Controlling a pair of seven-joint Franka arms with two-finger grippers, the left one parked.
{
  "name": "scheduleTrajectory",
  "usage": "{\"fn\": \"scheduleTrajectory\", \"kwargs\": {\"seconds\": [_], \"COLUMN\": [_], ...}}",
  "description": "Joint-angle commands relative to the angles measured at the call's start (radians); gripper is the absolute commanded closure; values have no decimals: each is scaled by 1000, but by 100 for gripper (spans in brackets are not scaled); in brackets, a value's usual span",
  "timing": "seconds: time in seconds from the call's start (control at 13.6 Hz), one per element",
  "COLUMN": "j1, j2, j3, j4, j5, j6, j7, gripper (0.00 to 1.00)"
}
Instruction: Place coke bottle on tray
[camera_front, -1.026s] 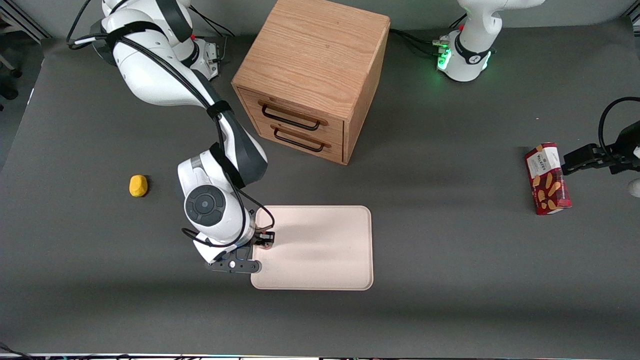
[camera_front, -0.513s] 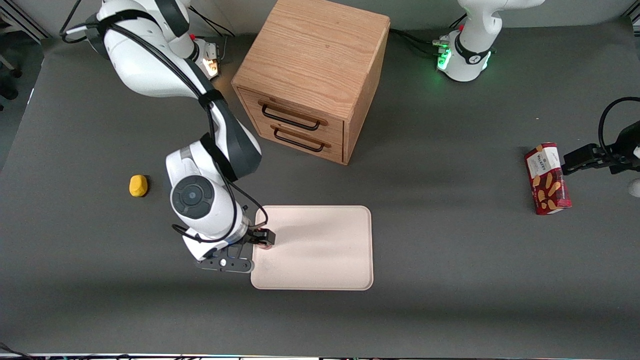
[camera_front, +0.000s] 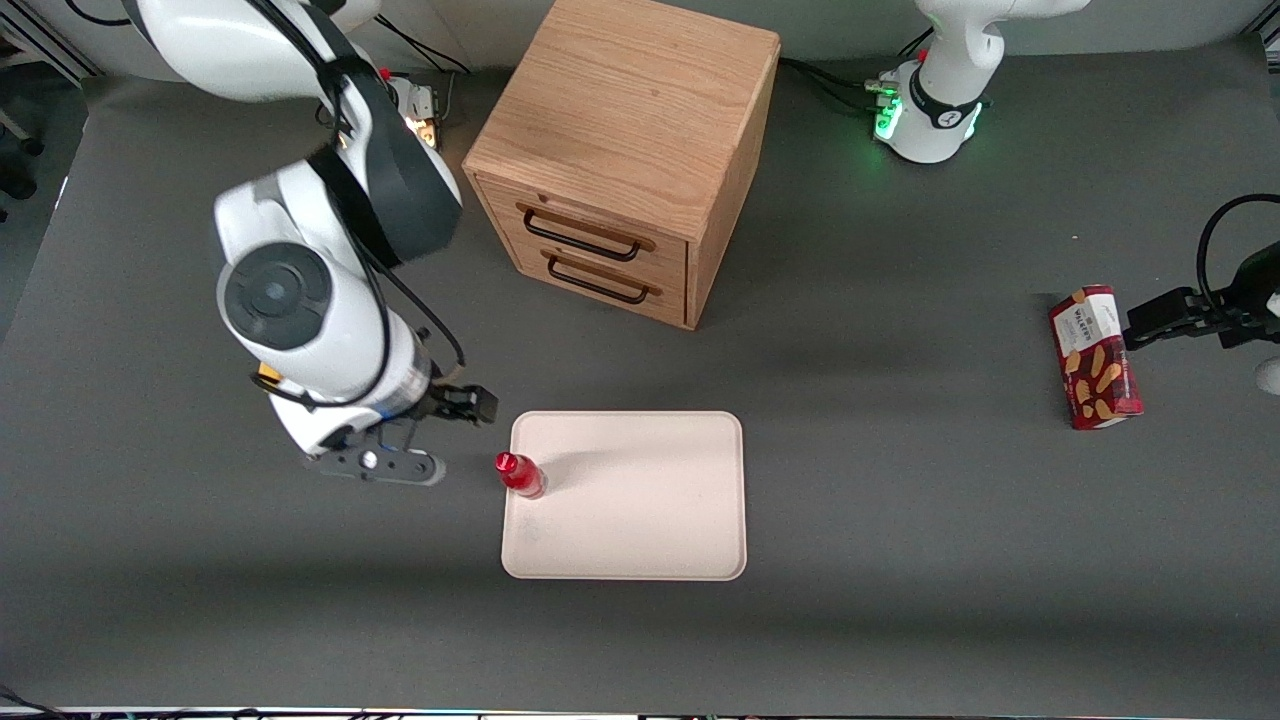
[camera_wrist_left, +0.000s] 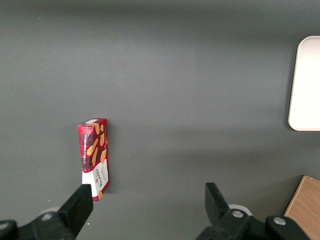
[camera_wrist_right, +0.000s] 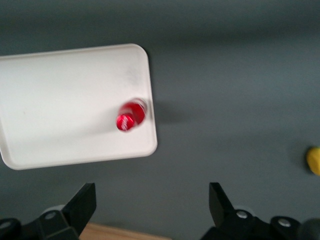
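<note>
Coke bottle (camera_front: 520, 474) now stands released, upright on tray (camera_front: 640, 530) near its edge; gripper (camera_front: 425, 440), fingers spread and empty, has risen clear, placement apparently complete.

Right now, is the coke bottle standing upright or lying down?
Upright: coke bottle stands cap-up on the tray, near its edge; the open end effector is clear.

- The coke bottle (camera_front: 521, 474) looks like glossy red plastic.
- The tray (camera_front: 640, 520) is smooth, matt cream, probably plastic.
- The cabinet (camera_front: 620, 150) is grained wood (dark metal-looking handles).
- The gripper (camera_front: 425, 440), raised with fingers apart beside the tray, is matt black.
- The table (camera_front: 900, 500) is matt grey.
</note>
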Motion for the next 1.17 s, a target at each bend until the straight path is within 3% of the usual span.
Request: {"fn": "scheduleTrajectory", "kwargs": {"seconds": [0.0,0.44,0.66,1.1], "j1": [-40,-204,-287,-329], "j2": [-124,-401,-507,-571], "j3": [9,17,12,-82], "j4": [-66,-341,-472,-594], "j5": [-13,-3,-1,5], "j6": [-105,-104,-29,69], "j7": [-21,-309,-463,-589], "gripper": [0,0,0,0]}}
